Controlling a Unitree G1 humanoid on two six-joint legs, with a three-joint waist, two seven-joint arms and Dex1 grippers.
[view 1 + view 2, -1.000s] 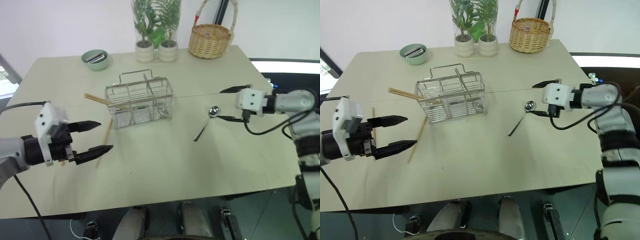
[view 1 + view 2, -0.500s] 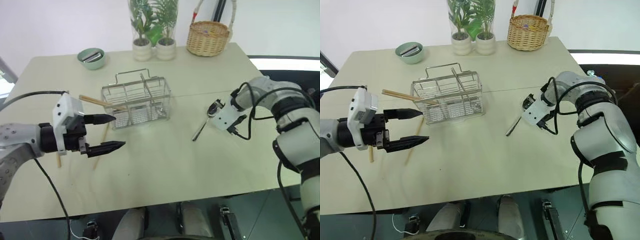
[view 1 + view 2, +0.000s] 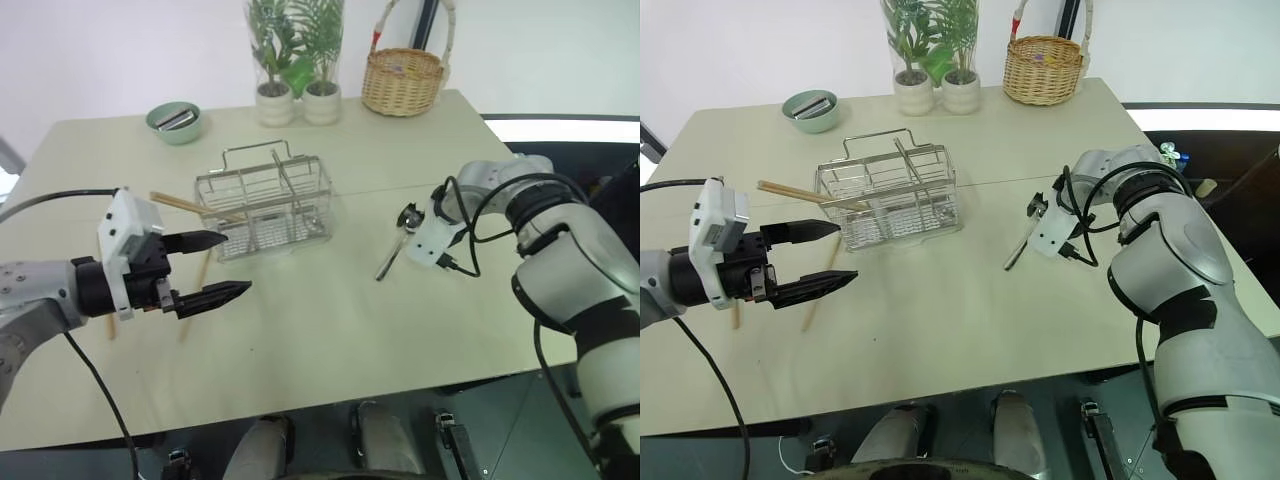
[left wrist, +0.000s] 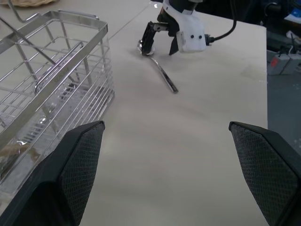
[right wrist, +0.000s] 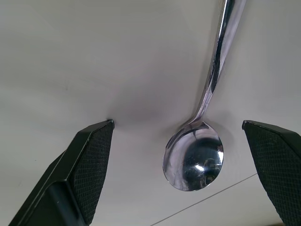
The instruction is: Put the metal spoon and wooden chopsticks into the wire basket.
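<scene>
We see the metal spoon point(image 5: 202, 141) lying flat on the pale table point(image 3: 330, 330), bowl up, right of the wire basket point(image 3: 265, 205) and well apart from it. The right gripper point(image 4: 161, 40) points steeply down over the spoon's bowl, its two black fingers spread wide to either side of it, gripping nothing. One of the wooden chopsticks point(image 3: 185, 205) leans across the basket's left rim; another lies on the table just left of the basket. The left gripper point(image 3: 218, 267) hangs beside the basket's left end, fingers wide apart and empty.
</scene>
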